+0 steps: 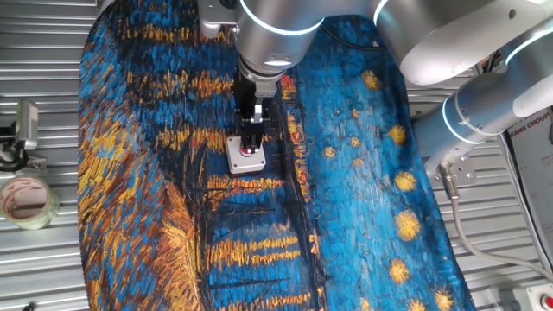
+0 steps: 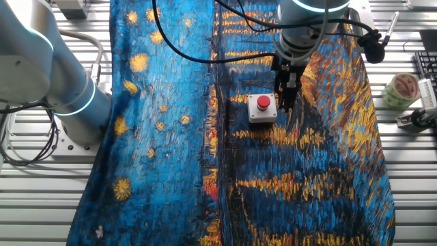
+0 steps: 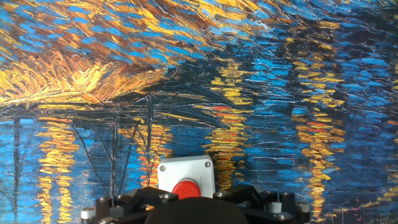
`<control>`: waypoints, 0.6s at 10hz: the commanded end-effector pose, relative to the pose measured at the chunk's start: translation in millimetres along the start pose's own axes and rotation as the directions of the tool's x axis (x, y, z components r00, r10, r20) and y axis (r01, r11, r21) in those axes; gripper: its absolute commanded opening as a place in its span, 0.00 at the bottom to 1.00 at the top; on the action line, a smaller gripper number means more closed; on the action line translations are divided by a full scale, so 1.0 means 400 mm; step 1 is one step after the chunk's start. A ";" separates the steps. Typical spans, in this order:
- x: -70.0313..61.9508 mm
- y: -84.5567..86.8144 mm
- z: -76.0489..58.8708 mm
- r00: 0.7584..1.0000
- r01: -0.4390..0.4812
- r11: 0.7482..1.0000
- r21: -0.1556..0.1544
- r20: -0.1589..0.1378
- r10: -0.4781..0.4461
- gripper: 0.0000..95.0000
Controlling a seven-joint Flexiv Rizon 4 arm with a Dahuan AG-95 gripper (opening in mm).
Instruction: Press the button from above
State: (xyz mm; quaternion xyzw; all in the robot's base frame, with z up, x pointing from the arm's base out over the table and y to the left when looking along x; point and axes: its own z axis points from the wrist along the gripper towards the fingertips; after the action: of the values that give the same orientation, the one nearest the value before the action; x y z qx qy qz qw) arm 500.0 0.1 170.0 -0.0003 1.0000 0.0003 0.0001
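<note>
We see the button (image 2: 263, 102) in its grey box (image 2: 262, 113) near the middle of the desk (image 2: 164, 171), on the painted cloth (image 2: 307, 191). Our tool (image 2: 289, 96) hangs just to its right in the other fixed view — whether its fingers are spread we cannot tell. Descending off-centre, we might strike the housing or shove the box — it looks light.

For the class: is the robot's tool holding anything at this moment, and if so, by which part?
Nothing is held. The tool hangs just beside and above the button, with nothing between its fingers.
</note>
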 end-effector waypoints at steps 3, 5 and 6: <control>0.000 0.000 0.000 0.996 -0.036 0.998 -0.051 0.084 0.040 0.00; 0.001 0.000 -0.001 0.996 -0.031 0.999 -0.019 0.081 0.033 0.00; 0.001 0.000 -0.002 0.996 -0.028 1.000 0.001 0.080 0.028 0.00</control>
State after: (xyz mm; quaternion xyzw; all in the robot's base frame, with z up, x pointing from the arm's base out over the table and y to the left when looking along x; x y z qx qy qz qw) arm 496.9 0.2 172.4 0.0185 0.9986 0.0086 0.0484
